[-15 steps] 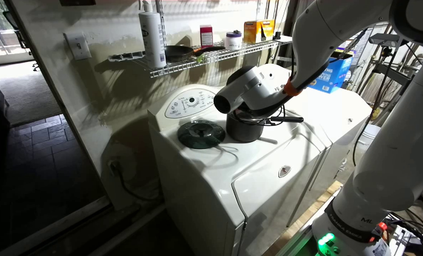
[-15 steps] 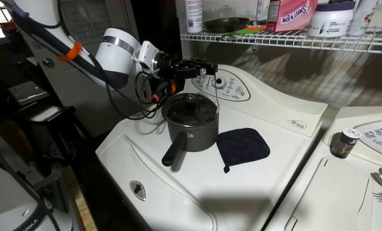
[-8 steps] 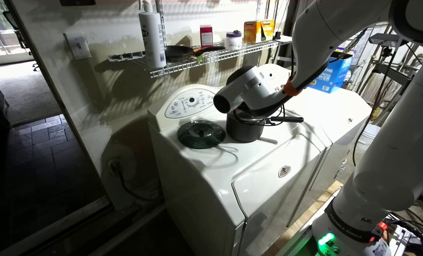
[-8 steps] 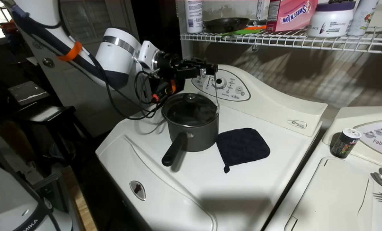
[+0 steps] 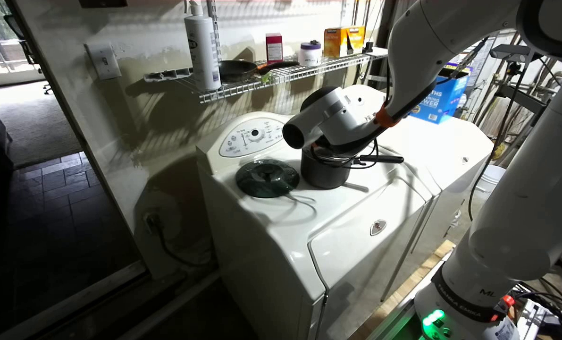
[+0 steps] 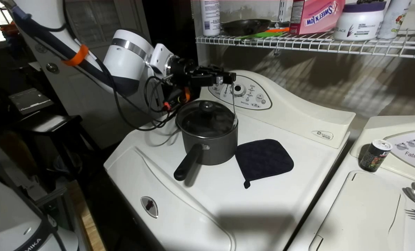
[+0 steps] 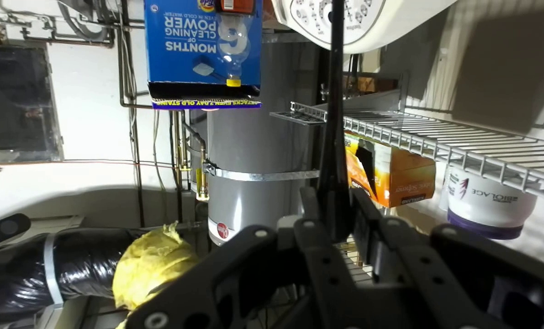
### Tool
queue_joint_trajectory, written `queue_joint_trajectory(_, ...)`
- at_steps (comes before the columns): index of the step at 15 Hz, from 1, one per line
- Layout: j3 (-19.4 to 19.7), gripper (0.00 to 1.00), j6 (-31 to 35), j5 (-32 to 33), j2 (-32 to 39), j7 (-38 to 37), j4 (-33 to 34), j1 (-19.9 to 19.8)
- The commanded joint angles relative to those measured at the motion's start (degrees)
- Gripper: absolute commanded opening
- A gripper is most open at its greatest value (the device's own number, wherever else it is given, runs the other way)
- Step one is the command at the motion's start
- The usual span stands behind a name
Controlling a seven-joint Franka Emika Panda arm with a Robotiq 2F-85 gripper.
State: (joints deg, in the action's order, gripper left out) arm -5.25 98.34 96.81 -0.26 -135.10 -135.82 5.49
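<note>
The fingers (image 7: pixel 365 221) are gripping the dark handle of a slender utensil (image 7: pixel 335 114), one finger pressing on each side, so they are standing narrow around it; I cannot tell what kind of utensil it is. In an exterior view it is hanging nearly upright from the fingers, its thin shaft running down beneath them to the edge of a dark pot (image 6: pixel 214 151). Whether its lower end is dipping inside the rim or resting against it, I cannot tell. The pot is standing below the fingers on a white appliance (image 6: pixel 284 190), its black handle (image 6: pixel 190 162) pointing away from them toward the appliance's front. Lower than the fingers and just beside the pot, a dark round lid (image 5: pixel 267 184) is lying on the same top. A dark potholder (image 6: pixel 264 162) is lying below and to the right of the fingers, just beside the pot. A control panel (image 6: pixel 256 96) is showing behind the fingers. Above and to their right, a wire shelf (image 6: pixel 319 43) is carrying a pink box (image 6: pixel 319 15) and a purple-lidded tub (image 6: pixel 359 22). Lower and farther right, well apart from the fingers, a small black can (image 6: pixel 374 157) is standing upright.
</note>
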Motion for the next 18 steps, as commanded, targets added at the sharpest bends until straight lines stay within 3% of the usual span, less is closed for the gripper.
queue_joint_trajectory(1,-0.19,0.05,-0.28,-2.21,1.08,1.61,1.46,0.12)
queue_joint_trajectory(18,-1.10,0.05,-5.07,1.18,3.86,-1.50,2.04,0.72)
